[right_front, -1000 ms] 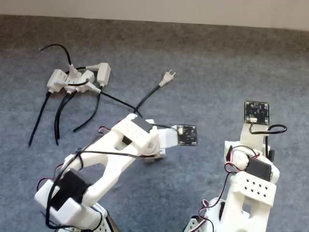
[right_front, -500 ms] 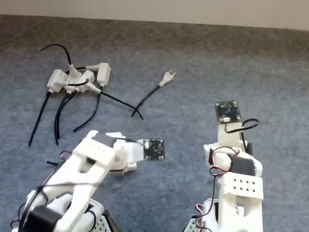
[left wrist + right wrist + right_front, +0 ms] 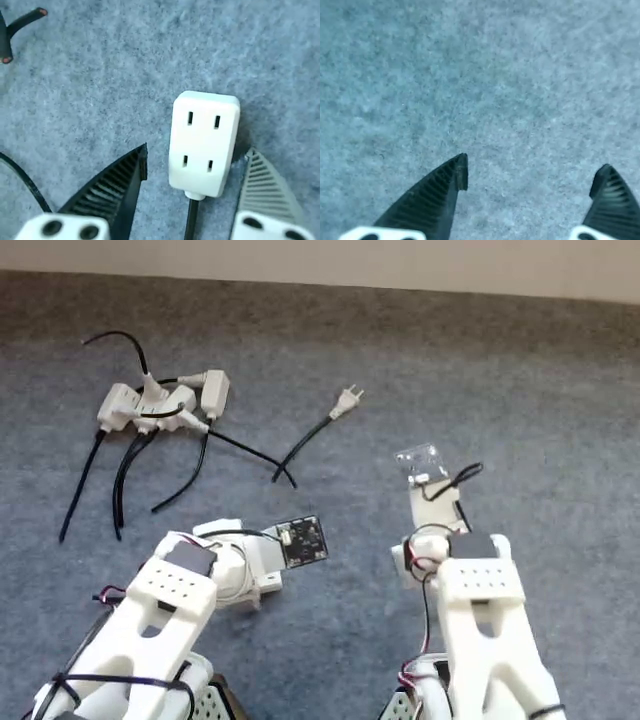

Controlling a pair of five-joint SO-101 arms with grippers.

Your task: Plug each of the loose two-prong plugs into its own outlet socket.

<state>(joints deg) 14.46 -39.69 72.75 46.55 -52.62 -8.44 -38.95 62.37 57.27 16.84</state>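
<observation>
The left fingers [image 3: 120, 186] are spread wide and grip nothing. A white outlet block [image 3: 204, 142] lies flat on the carpeted counter [image 3: 100, 75] between them, with one fingertip just beside its edge. The loose plug [image 3: 348, 398] lies on its black cord [image 3: 305, 445] well apart from the outlet block, as does a cluster of outlets [image 3: 160, 405] with cords already seated. The right fingers [image 3: 440, 192] are also spread wide and hold nothing, above bare carpet away from the outlet block.

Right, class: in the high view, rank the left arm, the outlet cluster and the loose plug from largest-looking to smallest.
1. left arm, though it sits nearest the camera, which enlarges it
2. outlet cluster
3. loose plug, clearly the smallest
</observation>
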